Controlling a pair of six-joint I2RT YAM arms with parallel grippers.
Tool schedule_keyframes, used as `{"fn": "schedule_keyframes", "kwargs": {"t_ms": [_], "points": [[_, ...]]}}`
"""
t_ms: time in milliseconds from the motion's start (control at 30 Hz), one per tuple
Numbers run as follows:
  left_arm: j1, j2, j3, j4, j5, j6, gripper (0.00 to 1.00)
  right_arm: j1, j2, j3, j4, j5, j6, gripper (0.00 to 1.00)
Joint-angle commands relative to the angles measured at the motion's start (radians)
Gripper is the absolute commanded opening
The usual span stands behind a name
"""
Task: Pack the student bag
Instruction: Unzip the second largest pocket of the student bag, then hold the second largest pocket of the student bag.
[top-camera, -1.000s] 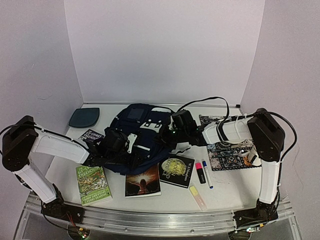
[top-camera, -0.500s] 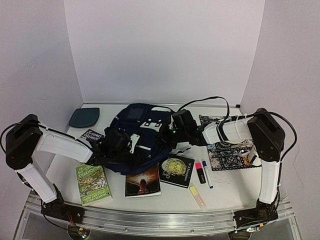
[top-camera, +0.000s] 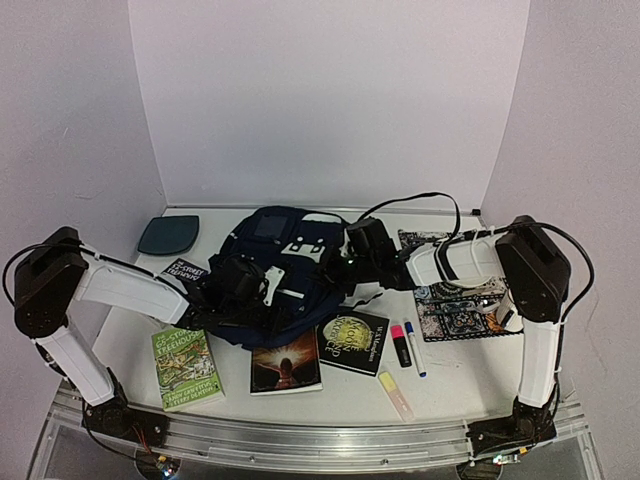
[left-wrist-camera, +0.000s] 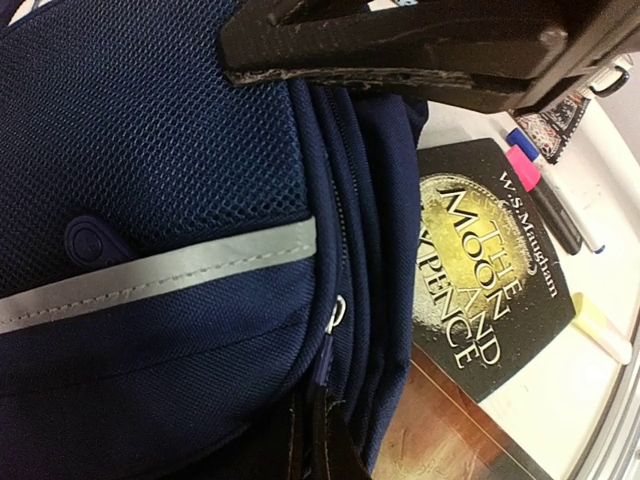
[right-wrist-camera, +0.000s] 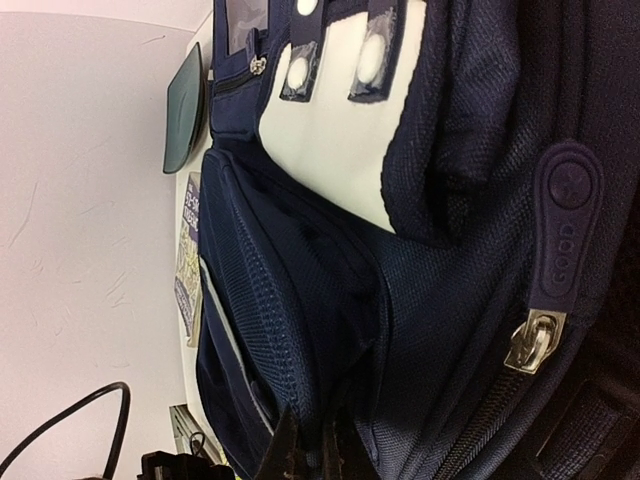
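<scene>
The student bag (top-camera: 275, 250), navy with white patches and a grey stripe, lies in the middle of the table. My left gripper (top-camera: 268, 292) is at its near front. In the left wrist view it (left-wrist-camera: 310, 418) is shut on the navy zip pull (left-wrist-camera: 332, 362) of the bag (left-wrist-camera: 150, 150). My right gripper (top-camera: 335, 265) is at the bag's right side. In the right wrist view it (right-wrist-camera: 313, 436) is shut on a fold of the bag's fabric (right-wrist-camera: 330, 300) beside a zip line. The right fingers (left-wrist-camera: 400, 50) also show at the top of the left wrist view.
In front of the bag lie a green book (top-camera: 185, 367), a brown book (top-camera: 286, 362) and a black book (top-camera: 352, 341). A pink marker (top-camera: 400, 345), a blue pen (top-camera: 414, 348) and a yellow highlighter (top-camera: 395, 393) lie to the right. A patterned placemat is far right, a teal pad (top-camera: 168, 235) back left.
My left gripper has shifted slightly right and away along the bag's front, still holding the zip pull. The right arm has barely moved.
</scene>
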Motion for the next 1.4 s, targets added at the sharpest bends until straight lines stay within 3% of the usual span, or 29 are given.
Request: {"fn": "schedule_keyframes", "kwargs": {"t_ms": [0,467,633,833,900,1067,1133,1200,1367], "points": [[-0.01,-0.065,-0.032,-0.075,-0.02,-0.004,0.0,-0.031,-0.079,0.028,0.077,-0.049,-0.036,0.0],[0.011,-0.206,-0.083,-0.339,-0.271,-0.044,0.0,-0.175,-0.092,0.072,-0.123,-0.052,-0.207,0.0],[0.09,-0.279,-0.106,-0.389,-0.264,-0.047,0.0,-0.198,-0.029,0.191,-0.229,-0.064,-0.288,0.0],[0.1,-0.293,-0.023,-0.357,-0.139,-0.002,0.0,-0.198,0.095,0.373,-0.326,-0.109,-0.346,0.02],[0.1,-0.276,0.023,-0.335,-0.09,0.005,0.0,-0.198,0.104,0.39,-0.337,-0.118,-0.358,0.12],[0.1,-0.197,0.139,-0.303,0.016,0.023,0.0,-0.186,0.017,0.309,-0.331,-0.16,-0.497,0.56],[0.1,-0.172,0.176,-0.3,0.04,0.031,0.0,-0.175,-0.042,0.26,-0.33,-0.162,-0.599,0.68],[0.102,-0.153,0.201,-0.3,0.055,0.041,0.0,-0.161,-0.095,0.218,-0.333,-0.17,-0.697,0.74],[0.103,-0.134,0.238,-0.299,0.093,0.05,0.0,-0.081,-0.16,0.157,-0.375,-0.125,-1.025,0.78]]}}
